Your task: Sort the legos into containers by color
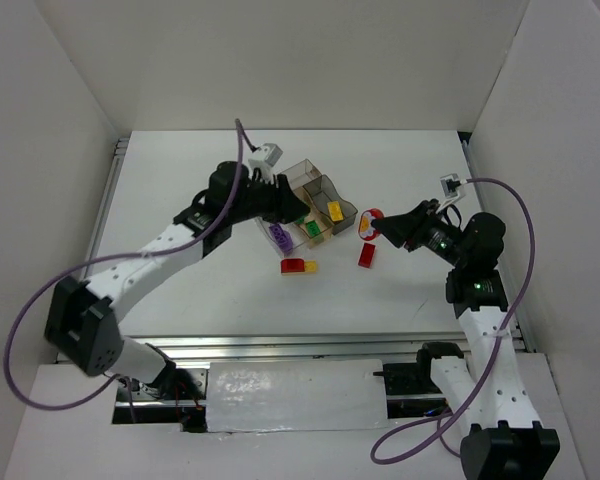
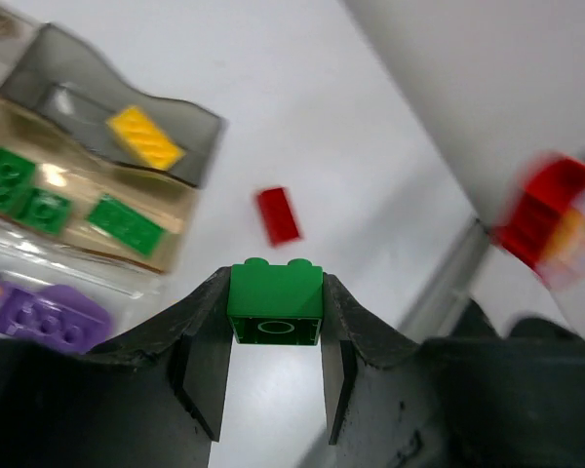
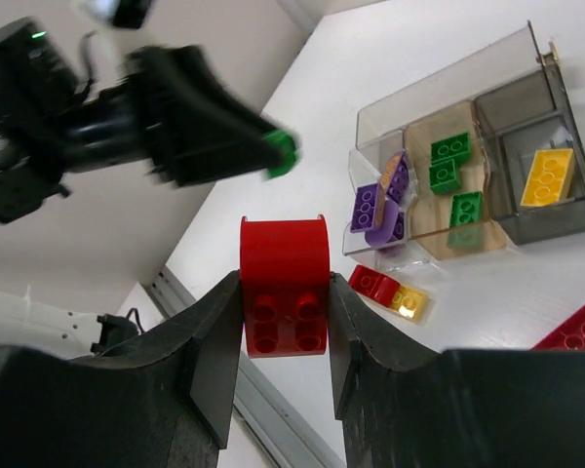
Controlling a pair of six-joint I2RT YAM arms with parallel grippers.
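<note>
The green brick (image 2: 275, 292) is pinched by its flat side walls between the fingers of the left gripper (image 2: 274, 310) and held in the air close by the tray (image 3: 439, 97). The red brick (image 3: 284, 263) is clamped the same way in the right gripper (image 3: 284, 314), above the table to the right of the tray in the top view. Purple bricks (image 3: 375, 207) are seen in the clear compartment, green ones (image 3: 451, 161) in the tan one and a yellow one (image 3: 549, 177) in the smoky one. A joined red-and-yellow pair (image 3: 390, 291) and a loose red brick (image 3: 575, 331) lie on the table near the tray. The bricks are judged light, rigid and glossy. Hold is best taken squarely across opposite flat walls, since a corner pinch could let one twist or slip.
</note>
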